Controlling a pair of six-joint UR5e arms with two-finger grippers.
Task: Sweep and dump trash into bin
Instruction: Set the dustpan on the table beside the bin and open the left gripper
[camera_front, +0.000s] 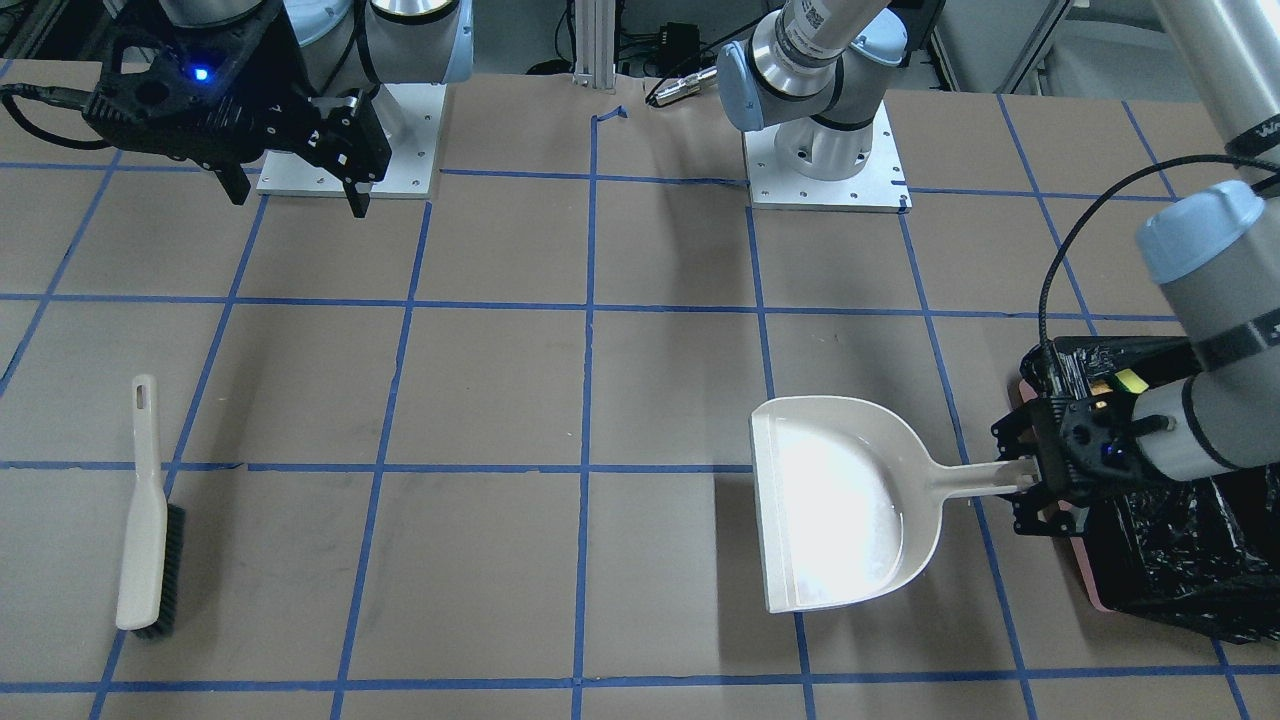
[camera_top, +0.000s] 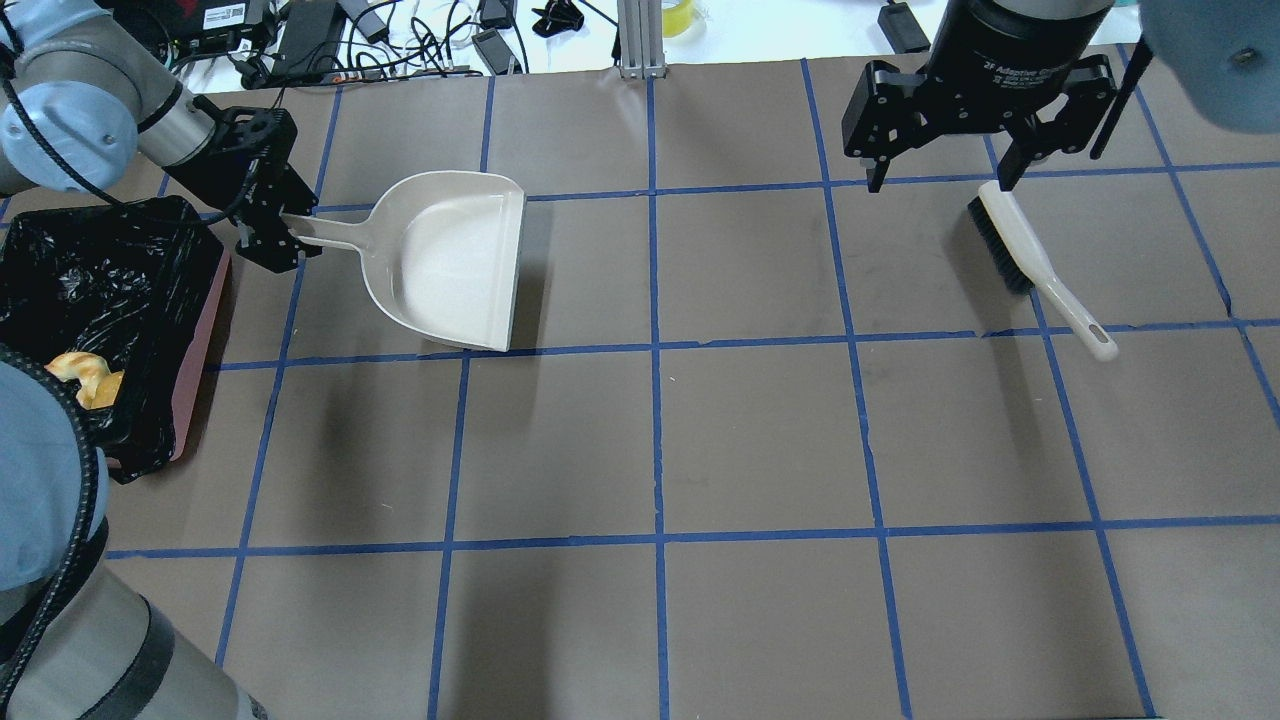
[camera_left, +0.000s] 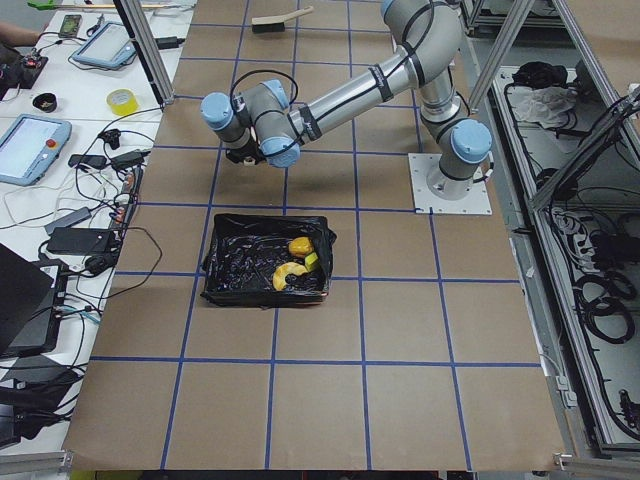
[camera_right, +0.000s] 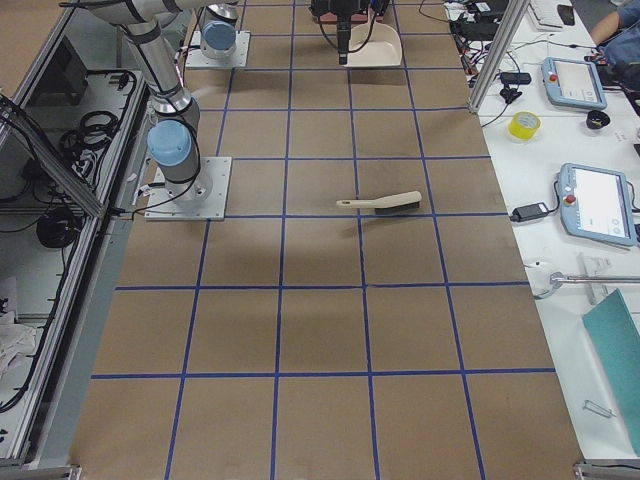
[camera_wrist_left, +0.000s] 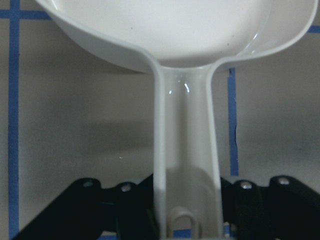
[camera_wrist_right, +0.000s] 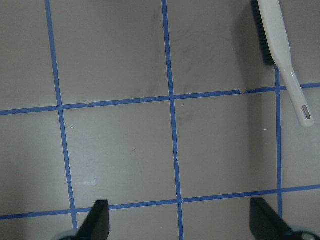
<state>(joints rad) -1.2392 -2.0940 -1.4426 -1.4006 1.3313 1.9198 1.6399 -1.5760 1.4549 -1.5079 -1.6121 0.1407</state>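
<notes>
The pink bin (camera_top: 205, 300) with its black bag stands at the table's left end. In the exterior left view (camera_left: 225, 262) it holds the potato lump (camera_left: 300, 246), the croissant piece (camera_left: 286, 277) and the sponge (camera_left: 313, 262). The croissant (camera_top: 82, 375) also shows from overhead. The beige dustpan (camera_top: 455, 260) is held empty in the air beside the bin. My left gripper (camera_top: 285, 232) is shut on its handle (camera_wrist_left: 187, 165). My right gripper (camera_top: 940, 180) is open and empty, raised above the brush (camera_top: 1030, 262).
The brush lies on the brown paper at the table's right side, handle pointing toward the robot (camera_wrist_right: 282, 50). Blue tape lines grid the table (camera_top: 655, 420). Cables and gear lie past the far edge (camera_top: 400, 30).
</notes>
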